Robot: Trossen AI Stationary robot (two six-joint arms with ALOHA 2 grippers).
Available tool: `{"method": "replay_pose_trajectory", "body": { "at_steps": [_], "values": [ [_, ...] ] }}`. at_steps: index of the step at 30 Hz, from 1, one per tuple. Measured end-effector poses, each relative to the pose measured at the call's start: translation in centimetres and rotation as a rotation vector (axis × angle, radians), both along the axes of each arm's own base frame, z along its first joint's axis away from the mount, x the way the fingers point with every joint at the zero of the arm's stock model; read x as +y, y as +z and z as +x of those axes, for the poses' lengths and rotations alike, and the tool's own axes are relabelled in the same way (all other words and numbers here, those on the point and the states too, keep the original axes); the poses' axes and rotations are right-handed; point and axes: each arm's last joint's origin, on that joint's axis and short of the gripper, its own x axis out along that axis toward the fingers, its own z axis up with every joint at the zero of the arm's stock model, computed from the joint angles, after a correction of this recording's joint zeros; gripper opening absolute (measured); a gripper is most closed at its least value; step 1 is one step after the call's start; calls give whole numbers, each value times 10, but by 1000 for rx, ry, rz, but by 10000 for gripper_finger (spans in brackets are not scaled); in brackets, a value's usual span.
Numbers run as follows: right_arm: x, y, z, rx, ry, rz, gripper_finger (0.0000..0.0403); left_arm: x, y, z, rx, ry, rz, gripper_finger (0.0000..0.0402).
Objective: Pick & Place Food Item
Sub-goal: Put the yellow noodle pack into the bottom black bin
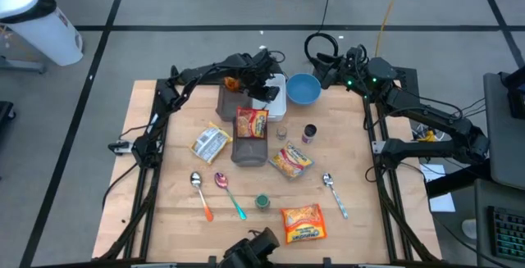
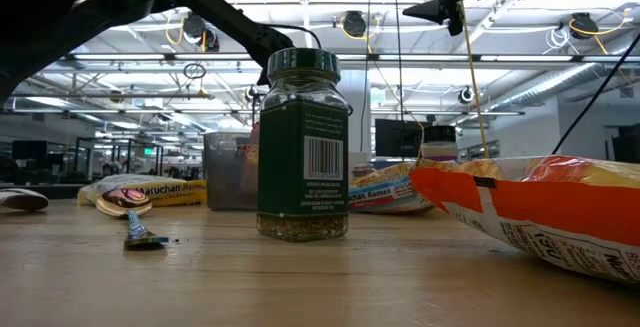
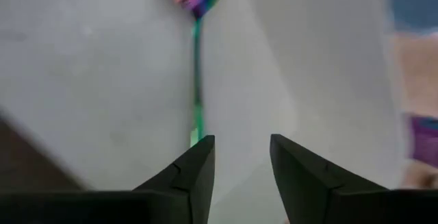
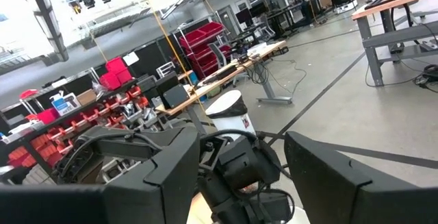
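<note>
**Fingers parted over the white tray**

Left gripper [image 3: 239,162] hangs above a white rectangular tray [image 1: 277,96] at the far side of the table [image 1: 361,219], its two dark, wedge-shaped fingers [image 3: 198,166] apart with a clear gap and nothing between them. Below it in the left wrist view lies a spoon [image 3: 196,59] with an iridescent rainbow bowl and a thin green handle, resting on the tray's smooth white surface. The right gripper [image 4: 236,176] waits raised off the far right corner, jaws standing open and empty.

A round blue bowl [image 1: 303,88] sits just beside the tray. On the pale wood lie crinkled, glossy snack packets: a red one [image 1: 252,124] on a grey container, an orange one [image 1: 302,223] near the front edge. A glass spice jar [image 2: 302,147] with a dark green lid and label stands upright.
</note>
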Motion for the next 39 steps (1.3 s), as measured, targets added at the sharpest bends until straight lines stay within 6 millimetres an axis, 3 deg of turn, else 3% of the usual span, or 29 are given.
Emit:
{"method": "replay_pose_trajectory", "body": {
  "at_steps": [4,8,16,23,29,33,39],
  "values": [
    [0,0,0,0,0,0,208,6,13,3,-77,2,-16,145],
    [0,0,0,0,0,0,208,12,39,8,-160,-21,28,137],
    [0,-4,0,54,-2,-4,208,14,127,7,-369,-152,244,127],
    [0,-8,0,86,-2,16,208,-5,210,-27,-538,-177,422,127],
    [0,-8,0,87,-2,18,208,-33,266,-65,-623,-202,535,127],
    [0,-8,0,72,0,40,208,-53,296,-85,-678,-194,610,127],
    [0,-8,1,44,6,79,208,-74,323,-99,-737,-141,708,127]
  ]
}}
